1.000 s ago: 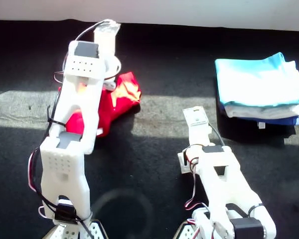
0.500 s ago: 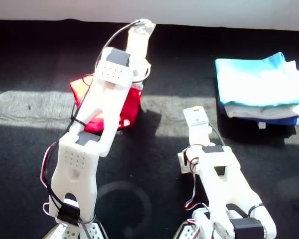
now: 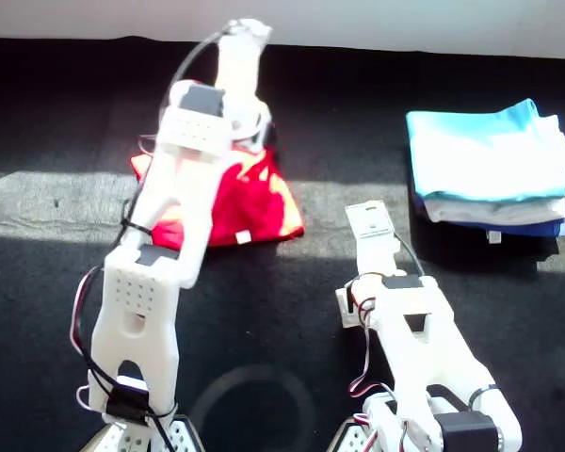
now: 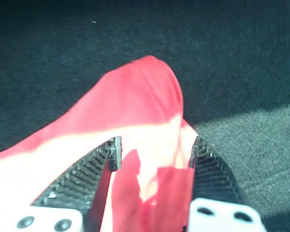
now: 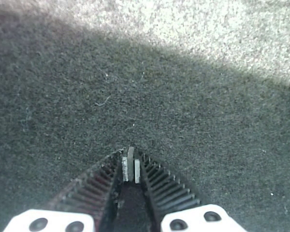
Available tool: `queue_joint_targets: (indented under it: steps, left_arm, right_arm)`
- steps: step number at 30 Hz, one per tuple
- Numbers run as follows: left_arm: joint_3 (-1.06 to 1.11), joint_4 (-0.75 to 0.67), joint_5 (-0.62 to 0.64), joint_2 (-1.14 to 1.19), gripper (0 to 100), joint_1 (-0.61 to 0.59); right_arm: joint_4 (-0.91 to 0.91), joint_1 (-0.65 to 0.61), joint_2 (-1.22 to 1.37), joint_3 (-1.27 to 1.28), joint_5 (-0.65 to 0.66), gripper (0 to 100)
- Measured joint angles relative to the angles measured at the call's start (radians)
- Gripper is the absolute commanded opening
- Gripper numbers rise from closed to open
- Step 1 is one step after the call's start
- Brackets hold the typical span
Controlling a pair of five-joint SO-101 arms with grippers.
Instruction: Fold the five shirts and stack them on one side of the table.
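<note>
The left claw point(image 4: 155, 147) has its two ribbed fingers point(image 4: 210, 166) set apart. Red cloth fills the gap between them without being pinched. That cloth is the red shirt point(image 4: 135, 106), which runs from the lower left of the left wrist view up to a rounded fold near the centre.

In the high view the red shirt point(image 3: 250, 202) lies spread on the bench point(image 3: 56, 94) left of centre. It is partly under the white left arm point(image 3: 160, 235), which stretches up the left half of the frame. A bright band of sunlight crosses the dark bench cover and the shirt.

The right claw point(image 5: 130, 166) has its fingers together with nothing between them, over bare dark bench cover. The right arm point(image 3: 414, 330) sits at the lower right of the high view.

At the upper right, well apart from the red shirt, a stack of folded shirts point(image 3: 490, 160) rests on the bench. It has light blue on top, white below that, and dark blue at the base.
</note>
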Motion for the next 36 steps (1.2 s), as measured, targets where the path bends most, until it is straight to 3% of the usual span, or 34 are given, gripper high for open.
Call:
queue_joint_targets:
  steps: [2, 5, 12, 23, 36]
  left_arm:
    - [-0.063, 0.060, 0.000, 0.000, 18, -0.032]
    - [-0.117, 0.166, 0.000, 0.005, 0, -0.049]
    - [-0.002, 0.229, -0.002, 0.006, 1, -0.043]
    - [0.288, -0.138, 0.000, 0.008, 1, -0.253]
    - [0.388, -0.239, 0.000, 0.008, 1, -0.350]
  right_arm:
    - [0.000, 0.000, 0.000, 0.000, 0.000, 0.6]
    - [0.000, 0.000, 0.000, 0.000, 0.000, 0.6]
    - [0.000, 0.000, 0.000, 0.000, 0.000, 0.6]
    - [0.000, 0.000, 0.000, 0.000, 0.000, 0.6]
    - [0.000, 0.000, 0.000, 0.000, 0.000, 0.6]
